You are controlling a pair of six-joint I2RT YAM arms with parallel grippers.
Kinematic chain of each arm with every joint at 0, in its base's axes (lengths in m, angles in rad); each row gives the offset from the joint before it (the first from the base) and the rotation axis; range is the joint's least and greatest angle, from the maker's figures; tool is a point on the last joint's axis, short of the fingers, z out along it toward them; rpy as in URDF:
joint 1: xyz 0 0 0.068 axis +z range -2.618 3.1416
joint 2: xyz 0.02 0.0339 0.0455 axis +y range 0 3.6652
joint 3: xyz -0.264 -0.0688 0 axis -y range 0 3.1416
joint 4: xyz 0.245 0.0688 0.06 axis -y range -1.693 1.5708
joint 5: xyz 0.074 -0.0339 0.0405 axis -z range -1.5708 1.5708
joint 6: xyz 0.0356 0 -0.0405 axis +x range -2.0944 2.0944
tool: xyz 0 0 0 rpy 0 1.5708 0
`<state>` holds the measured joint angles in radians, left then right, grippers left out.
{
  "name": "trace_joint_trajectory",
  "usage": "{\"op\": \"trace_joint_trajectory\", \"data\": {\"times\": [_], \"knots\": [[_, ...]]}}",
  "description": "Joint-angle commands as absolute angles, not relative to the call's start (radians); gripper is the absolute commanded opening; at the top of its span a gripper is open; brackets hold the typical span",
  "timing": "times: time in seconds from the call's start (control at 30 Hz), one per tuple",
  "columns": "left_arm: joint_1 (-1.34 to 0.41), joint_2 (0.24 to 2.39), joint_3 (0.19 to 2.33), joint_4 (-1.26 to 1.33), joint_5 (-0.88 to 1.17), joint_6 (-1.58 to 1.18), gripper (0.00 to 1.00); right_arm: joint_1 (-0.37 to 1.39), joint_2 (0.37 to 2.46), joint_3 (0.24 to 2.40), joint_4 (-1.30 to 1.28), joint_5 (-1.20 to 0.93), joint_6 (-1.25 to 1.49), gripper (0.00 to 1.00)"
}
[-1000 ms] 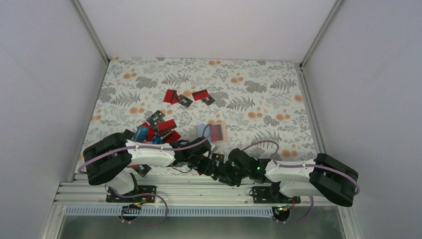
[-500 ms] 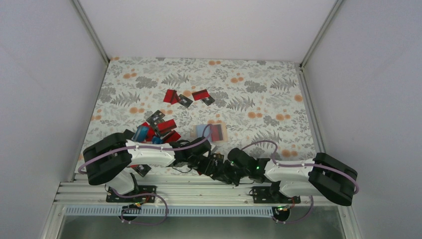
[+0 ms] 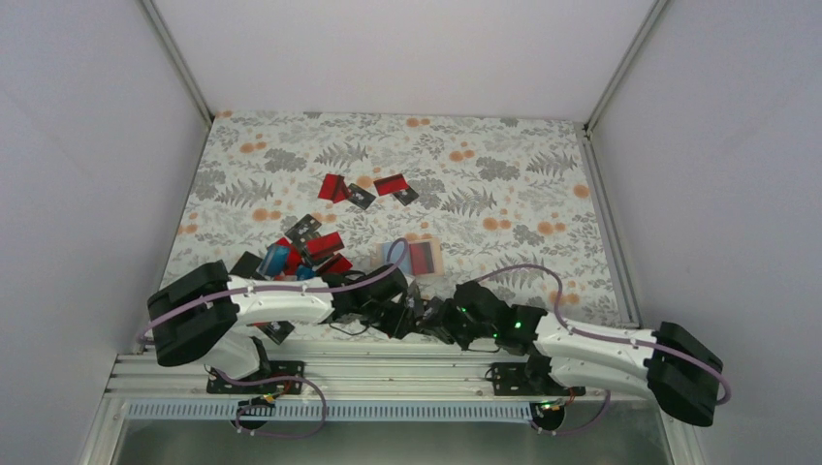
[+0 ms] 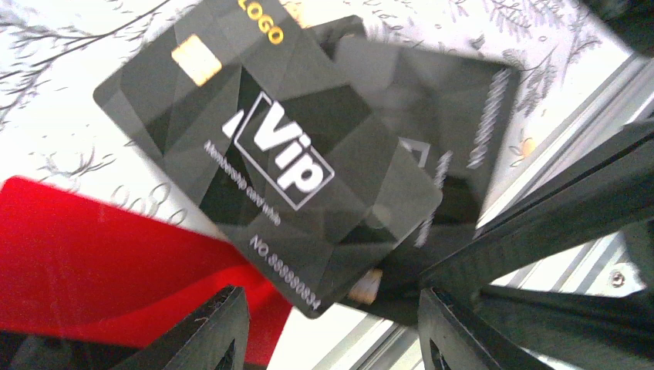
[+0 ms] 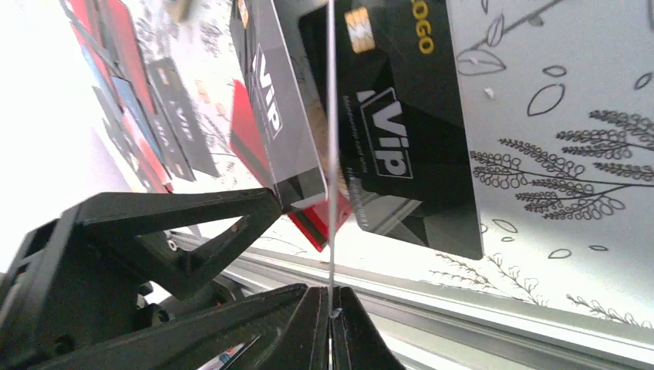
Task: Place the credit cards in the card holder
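The left gripper (image 4: 328, 301) has its jaws about halfway apart, same as a second ago. A black plastic VIP card (image 4: 270, 162) with a gold chip fills the view right in front of its fingertips, one corner dipping between them. Can't tell if it's actually pinching that card or just parked behind it. A plain red card (image 4: 85, 254) lies flat off to its left. The messy heap of red, black and blue credit cards (image 3: 305, 250) lies out past its left side and hasn't been touched.

The small open card holder (image 3: 388, 256), tan outside and grey-blue inside, lies flat on the flower-print tablecloth (image 3: 504, 194). It's just ahead of both grippers, a bit beyond where they meet. It hasn't budged, and there looks to be a reddish card (image 3: 423, 258) on it already.

The real news is on the right. Over the last second the right arm (image 3: 591, 344) has risen a little and reached in toward the left one, and the right gripper (image 5: 330, 302) has snapped fully closed. Its wrist view shows a thin card (image 5: 330, 154) edge-on, standing straight up from between the fingertips, so it's clamped on that.

Looks like a handover or regrip, so the right side now has a card to carry forward and slide into a pocket. The left probably has to back off first.
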<state>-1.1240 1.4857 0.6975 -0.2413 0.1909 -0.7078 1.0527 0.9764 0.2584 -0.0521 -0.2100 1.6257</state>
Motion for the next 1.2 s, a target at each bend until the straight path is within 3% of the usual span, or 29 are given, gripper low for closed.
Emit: {"op": "trace_joint_trajectory", "data": {"times": [0.0, 0.2, 0.4, 0.73, 1.17], "knots": [[-1.117, 1.437, 0.749, -0.343, 0.123, -0.711, 0.56, 1.033, 0.875, 0.293, -0.238, -0.1, 1.607, 0.04], [-1.081, 1.388, 0.791, -0.41, 0.076, -0.704, 0.56, 0.971, 0.753, 0.338, -0.41, -0.039, 1.523, 0.04], [-0.994, 1.329, 0.84, -0.472, 0.047, -0.663, 0.56, 0.772, 0.824, 0.513, -0.469, -0.091, 1.116, 0.03], [-0.792, 1.282, 0.896, -0.478, 0.088, -0.545, 0.56, 0.443, 1.036, 0.69, -0.312, -0.518, 0.582, 0.04], [-0.635, 1.402, 0.861, -0.308, 0.292, -0.486, 0.52, 0.416, 1.252, 0.641, -0.143, -0.79, 0.357, 0.04]]}}
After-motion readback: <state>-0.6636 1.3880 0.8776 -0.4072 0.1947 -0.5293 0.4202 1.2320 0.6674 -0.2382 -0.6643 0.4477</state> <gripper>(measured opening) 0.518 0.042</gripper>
